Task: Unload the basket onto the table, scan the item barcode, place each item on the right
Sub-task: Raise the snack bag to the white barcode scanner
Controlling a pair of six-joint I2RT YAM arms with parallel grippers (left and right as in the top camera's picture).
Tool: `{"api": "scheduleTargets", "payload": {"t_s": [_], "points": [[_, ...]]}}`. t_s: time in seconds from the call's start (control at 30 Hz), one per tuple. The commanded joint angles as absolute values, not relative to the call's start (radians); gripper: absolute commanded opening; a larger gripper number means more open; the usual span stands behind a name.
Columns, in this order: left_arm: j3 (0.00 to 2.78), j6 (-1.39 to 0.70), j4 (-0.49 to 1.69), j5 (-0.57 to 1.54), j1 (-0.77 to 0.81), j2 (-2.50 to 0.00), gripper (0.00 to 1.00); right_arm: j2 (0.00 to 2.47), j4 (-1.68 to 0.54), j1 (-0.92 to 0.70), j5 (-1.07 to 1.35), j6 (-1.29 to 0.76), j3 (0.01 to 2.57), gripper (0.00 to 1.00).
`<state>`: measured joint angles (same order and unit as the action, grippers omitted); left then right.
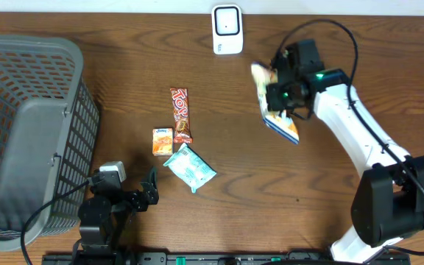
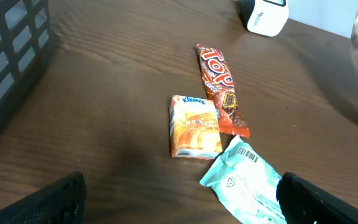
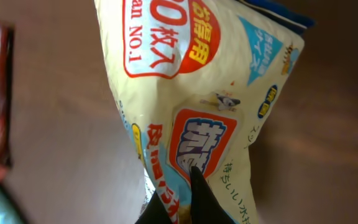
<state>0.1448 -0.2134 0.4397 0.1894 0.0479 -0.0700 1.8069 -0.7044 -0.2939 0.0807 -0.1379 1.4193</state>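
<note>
Item: cream-yellow printed plastic pouch [image 1: 284, 128]. It is judged soft, light, crinkly and probably slippery. It is held over the far right of the dark brown wooden bench [image 1: 359, 44], near the white box-shaped scanner [image 1: 227, 29]. The pouch is gripped near one edge by the right pincer [image 1: 282, 96], clenched on it; a hold on the stiffer seam is judged safest. Left pincer [image 1: 147, 193]: released, empty, near left. Surface: flat, matt wood. A grey plastic mesh basket [image 1: 20, 132] is set at the left.
</note>
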Motion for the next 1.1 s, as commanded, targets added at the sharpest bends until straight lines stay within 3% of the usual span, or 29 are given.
{"api": "scheduleTargets", "payload": {"t_s": [0.0, 0.3, 0.67, 1.07], "points": [[0.131, -0.223, 0.456, 0.198, 0.051, -0.07, 0.98, 1.787, -0.648, -0.353, -0.138, -0.173, 1.479, 0.01], [0.131, -0.223, 0.456, 0.198, 0.051, -0.069, 0.98, 1.975, -0.581, -0.408, -0.216, -0.091, 1.724, 0.01], [0.131, -0.223, 0.456, 0.198, 0.051, -0.07, 0.98, 2.397, -0.75, -0.408, -0.238, -0.07, 2.292, 0.01], [0.131, -0.223, 0.456, 0.198, 0.051, -0.069, 0.98, 2.487, -0.755, -0.435, -0.248, -0.069, 2.366, 0.01]]}}
